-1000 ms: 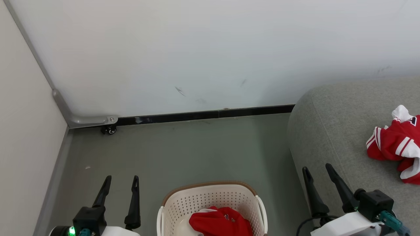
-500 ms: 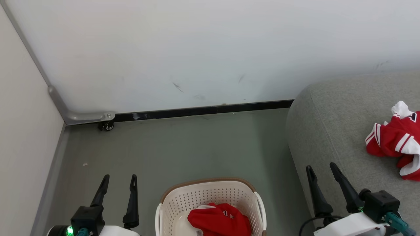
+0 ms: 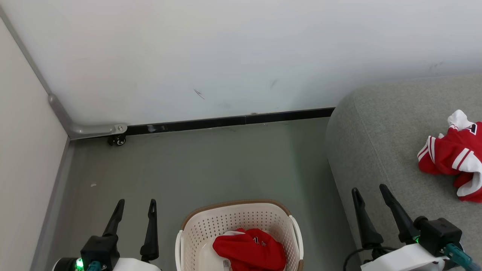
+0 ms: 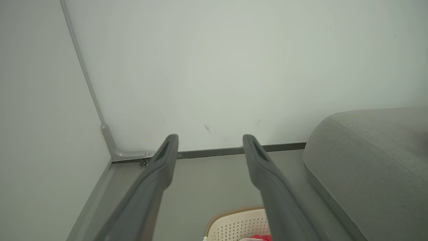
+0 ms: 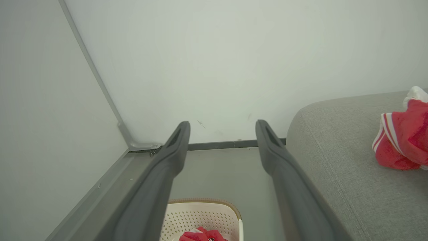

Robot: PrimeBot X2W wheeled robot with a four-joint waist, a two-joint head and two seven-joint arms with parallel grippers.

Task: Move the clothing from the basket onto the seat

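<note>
Heads up, a lot of this is cropped. The basket (image 3: 233, 203) is chopped off by the bottom edge of the head view, so you only get its far half: brown rim, holey cream wall, side handles. A red garment (image 3: 250, 250) is bunched up inside it and also cut off at the bottom. It has some small dark print on it, but it's too tiny for me to read. There's a bit of white at its left edge, and I can't tell if that's a fabric panel or the basket's bottom.

The second garment (image 3: 450, 156), red with white stripes, is lying crumpled on the seat (image 3: 380, 143) over at the right. It runs off the frame edge, so I can't say how far the heap goes. The seat is cropped at the right and bottom too.

The left pincer (image 3: 136, 202) is just left of the basket, above the floor (image 3: 211, 165). Its fingers are spread wide, it's empty and it isn't touching anything. The right pincer (image 3: 368, 188) is right of the basket, in front of the seat's rounded end, and it's splayed and empty as well. I honestly can't tell whether it's over the cushion or the floor. Both wrist views show their own fingers well apart, with wall, floor and part of the basket between them.
</note>
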